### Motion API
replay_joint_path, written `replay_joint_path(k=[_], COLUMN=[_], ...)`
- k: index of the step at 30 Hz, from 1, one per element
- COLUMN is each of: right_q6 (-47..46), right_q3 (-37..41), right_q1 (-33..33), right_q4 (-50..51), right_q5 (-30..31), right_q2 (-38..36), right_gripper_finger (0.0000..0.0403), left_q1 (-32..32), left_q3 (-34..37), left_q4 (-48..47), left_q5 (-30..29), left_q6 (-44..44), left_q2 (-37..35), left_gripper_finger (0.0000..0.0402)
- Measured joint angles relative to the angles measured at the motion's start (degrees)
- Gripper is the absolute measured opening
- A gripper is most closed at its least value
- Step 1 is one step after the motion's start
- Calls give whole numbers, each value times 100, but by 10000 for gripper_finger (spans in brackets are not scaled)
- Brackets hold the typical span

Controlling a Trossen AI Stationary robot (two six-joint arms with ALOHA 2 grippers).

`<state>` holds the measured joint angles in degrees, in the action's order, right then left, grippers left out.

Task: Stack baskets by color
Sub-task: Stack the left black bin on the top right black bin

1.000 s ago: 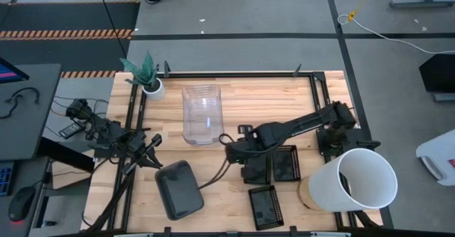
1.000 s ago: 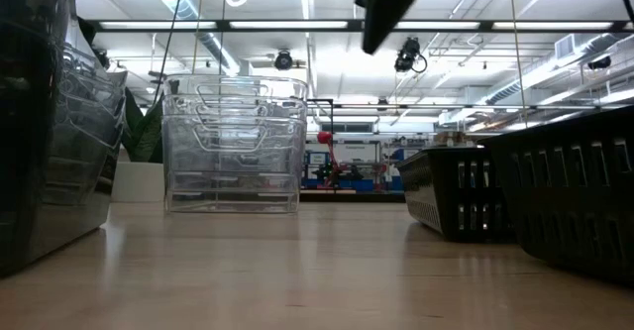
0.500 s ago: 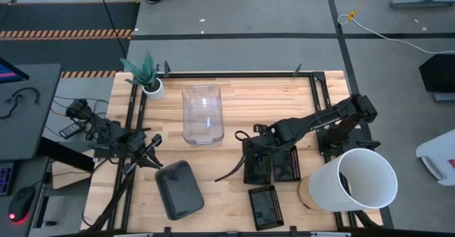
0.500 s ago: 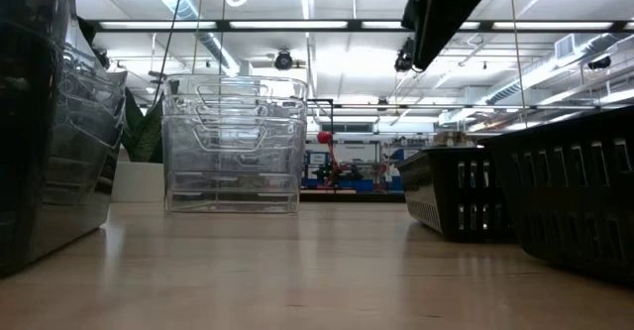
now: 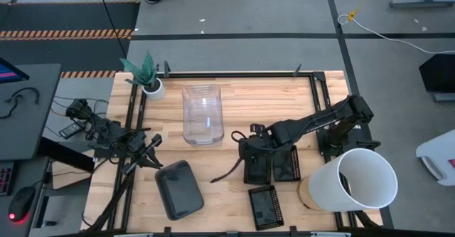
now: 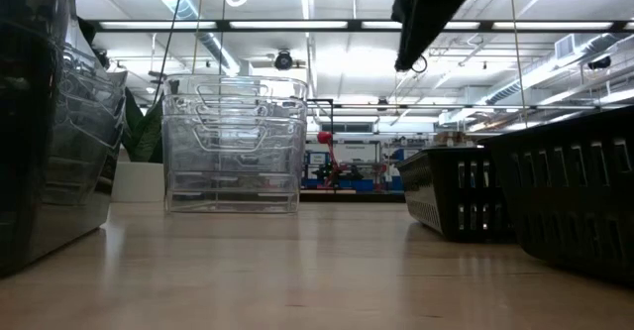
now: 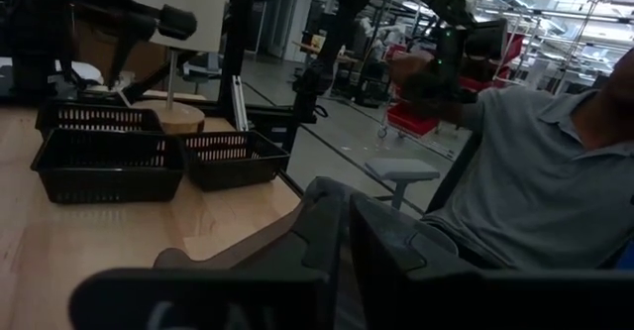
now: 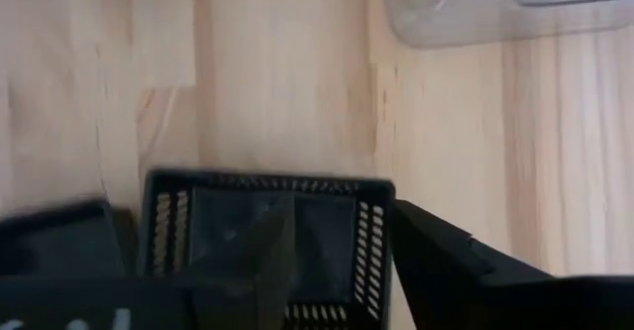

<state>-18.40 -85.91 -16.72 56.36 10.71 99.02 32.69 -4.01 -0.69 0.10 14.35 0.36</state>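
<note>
A stack of clear baskets stands on the table at centre back. A smoky grey basket lies near the front left. Two black mesh baskets sit side by side at the right, and a third lies in front of them. My right gripper hangs open above the left one of the pair, slanting down. In the low view the right gripper is well above the basket rims. My left gripper rests shut at the table's left edge.
A lamp with a big white shade stands at the front right corner, close to the black baskets. A small white plant pot stands at the back left. A person sits beyond the table's front side. Bare wood lies between the grey and black baskets.
My right gripper has moved toward the table's right edge, from the gap beside the clear stack to above the left black mesh basket, then crept slightly back. The baskets have stayed in place.
</note>
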Motion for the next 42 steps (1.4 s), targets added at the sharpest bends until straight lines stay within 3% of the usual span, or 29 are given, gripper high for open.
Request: replay_joint_path(k=[8,14,28,42], right_q6=[165,187,359,382], right_q3=[106,603,1440,2406], right_q1=[12,317,1085,1085], right_q4=[372,185,-839,-1822], right_q5=[242,206,-678,-740], right_q2=[42,46,44,42], right_gripper_finger=[214,231,209,161], left_q1=[2,2,0,1], left_q3=[0,0,0,0], left_q4=[1,3,3,3], left_q5=[2,2,2,2], left_q6=[2,2,0,2], left_q2=[0,0,0,0], left_gripper_finger=[38,30,34,33])
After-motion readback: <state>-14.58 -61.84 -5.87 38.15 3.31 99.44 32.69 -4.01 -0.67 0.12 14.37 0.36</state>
